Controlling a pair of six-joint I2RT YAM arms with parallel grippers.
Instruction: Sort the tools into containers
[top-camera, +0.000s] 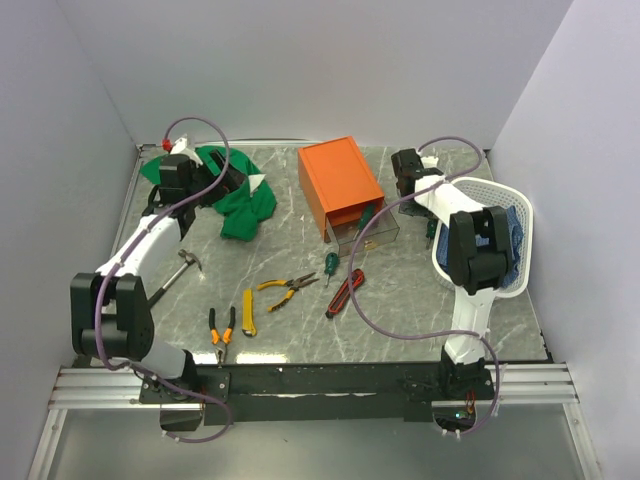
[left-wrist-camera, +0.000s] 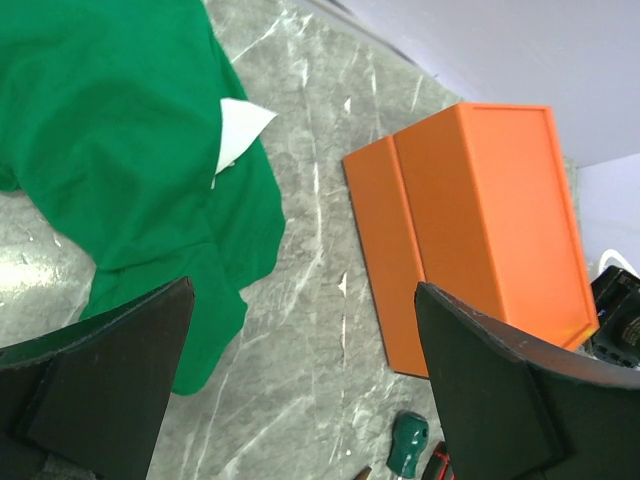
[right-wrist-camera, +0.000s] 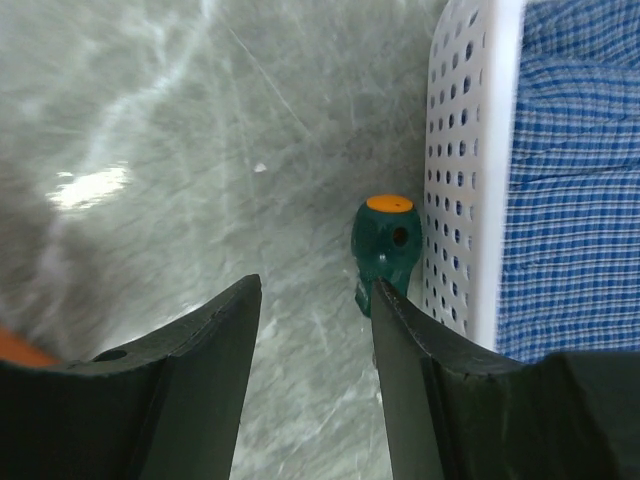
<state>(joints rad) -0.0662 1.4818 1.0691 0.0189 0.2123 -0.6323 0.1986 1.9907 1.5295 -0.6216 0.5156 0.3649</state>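
Green screwdriver (right-wrist-camera: 385, 248) against basket (right-wrist-camera: 458, 150), prob.

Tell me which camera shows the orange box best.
The top external view: the whole orange box shows, with its clear drawer pulled out toward the arms. The left wrist view shows it larger but only its top and one side, no drawer. The right wrist view does not show it clearly.
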